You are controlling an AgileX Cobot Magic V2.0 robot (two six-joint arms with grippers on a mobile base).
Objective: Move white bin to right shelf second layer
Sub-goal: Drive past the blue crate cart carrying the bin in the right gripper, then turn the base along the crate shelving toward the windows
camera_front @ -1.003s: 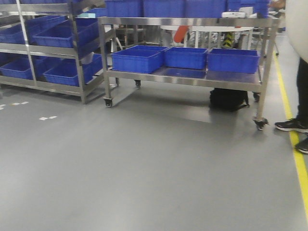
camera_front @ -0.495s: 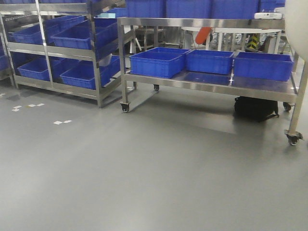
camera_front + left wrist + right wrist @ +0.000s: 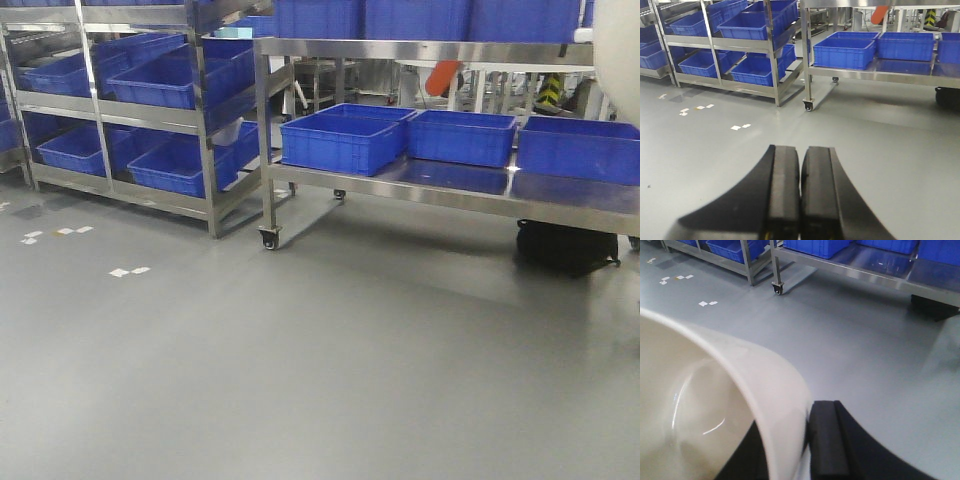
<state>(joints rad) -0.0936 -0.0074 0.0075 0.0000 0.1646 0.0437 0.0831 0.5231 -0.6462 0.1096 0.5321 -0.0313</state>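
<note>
We are holding the cream-white glossy plastic tub (image 3: pixel 715 405) by one wall, pinched in the right gripper (image 3: pixel 792 452), above the grey floor (image 3: pixel 300 380). The left gripper (image 3: pixel 800 185) is sitting closed and empty. We are flagging two risks: the smooth wall slipping from this one-sided pinch, and the tub clipping the wheeled stainless-steel trolley (image 3: pixel 267 140) while nearing the blue plastic crates (image 3: pixel 340 140).

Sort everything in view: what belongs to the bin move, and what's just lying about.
Job:
white bin
right gripper, clamped on the bin's rim
left gripper, shut and empty
right shelf second layer: in view, holding blue crates

Lying about:
blue crates
steel trolley
steel rack
black bag
white floor markers
</note>
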